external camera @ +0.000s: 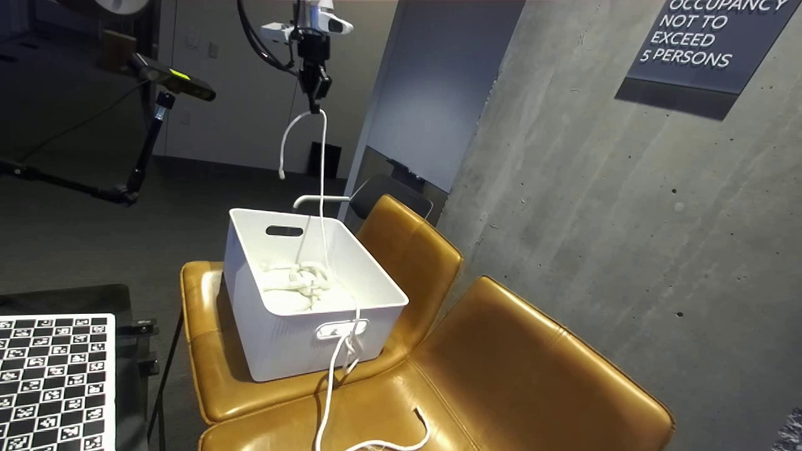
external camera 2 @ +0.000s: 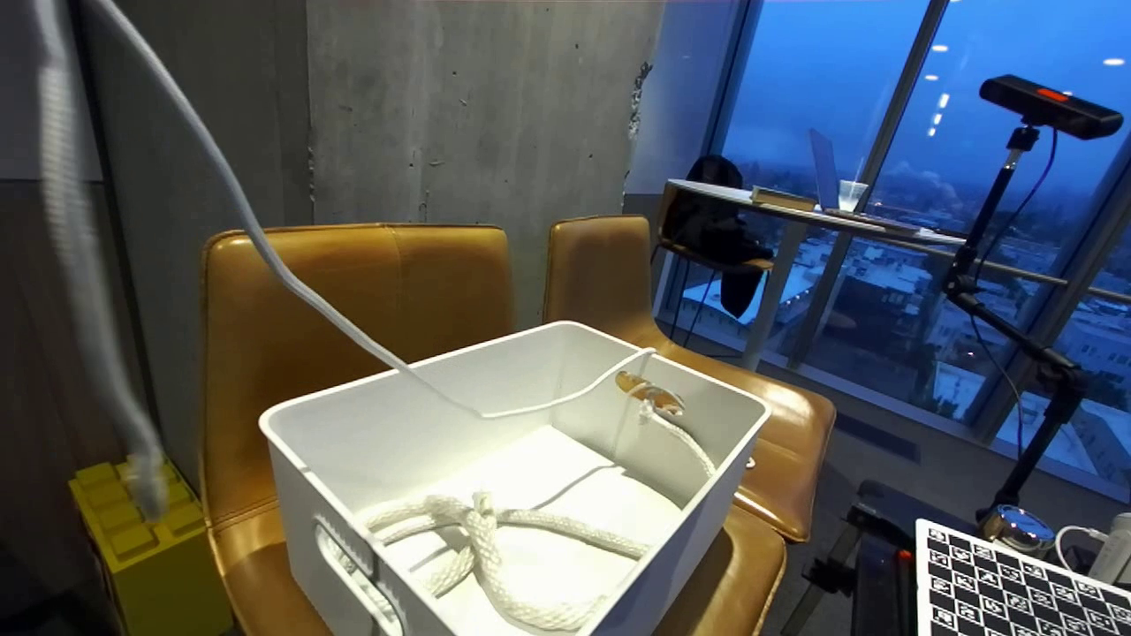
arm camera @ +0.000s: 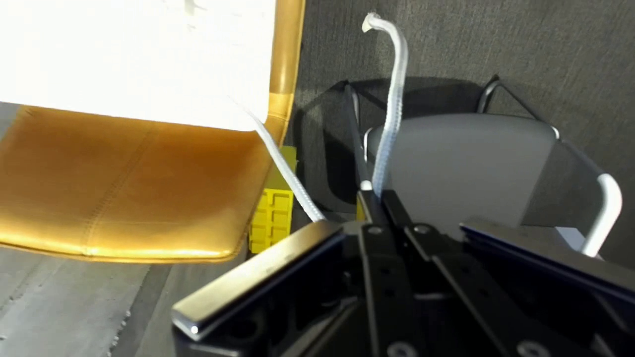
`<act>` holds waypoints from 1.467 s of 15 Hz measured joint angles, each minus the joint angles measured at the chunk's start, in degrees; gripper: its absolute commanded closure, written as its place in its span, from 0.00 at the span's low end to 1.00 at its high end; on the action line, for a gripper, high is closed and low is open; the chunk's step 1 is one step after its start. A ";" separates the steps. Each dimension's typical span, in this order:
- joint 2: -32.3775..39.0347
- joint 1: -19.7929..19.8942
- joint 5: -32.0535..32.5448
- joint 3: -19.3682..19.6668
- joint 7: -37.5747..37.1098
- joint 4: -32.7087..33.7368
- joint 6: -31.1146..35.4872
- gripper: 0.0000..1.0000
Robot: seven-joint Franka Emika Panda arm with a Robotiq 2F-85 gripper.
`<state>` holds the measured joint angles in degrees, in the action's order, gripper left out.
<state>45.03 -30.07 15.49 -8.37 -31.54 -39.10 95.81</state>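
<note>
High above a white bin (external camera: pixel 301 351) and off one of its ends, the gripper (external camera: pixel 315 108) held a white rope (external camera: pixel 323 163), its fingers (arm camera: pixel 394 206) close together with little more than the rope's thickness between them. Because the pinch lay near the tip, a short free end (arm camera: pixel 393 106) drooped on one side, while the long run hung from the grip under its own weight. As an exterior view showed, this run sagged across the mouth of the bin to the rim above a handle slot (external camera: pixel 329 330); its slack curve suggested that little pull was on it. A knot (external camera: pixel 349 343) lay at that slot and probably served as an anchor, though its strands could not be traced with certainty. One strand dropped from there to the seat of the neighbouring chair (external camera: pixel 539 369). On the bottom of the bin rested a looped bundle (external camera 2: pixel 482 534) of rope; whether it joined the held length could not be told. The bin itself stood upright on the supporting chair (external camera: pixel 210 338), whose seat presumably kept it raised and steady.

Only the lowest part of the arm (external camera: pixel 309 12) showed, at the top edge of an exterior view, with the gripper pointing almost straight down. In the wrist view the fingertips appeared against the grey chair (arm camera: pixel 471 163), to the side of the bin.
</note>
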 measured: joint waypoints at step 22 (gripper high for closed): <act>-14.73 17.10 -8.02 2.05 8.84 -46.98 13.20 0.49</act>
<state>30.30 -12.97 7.47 -6.32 -22.70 -86.08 109.01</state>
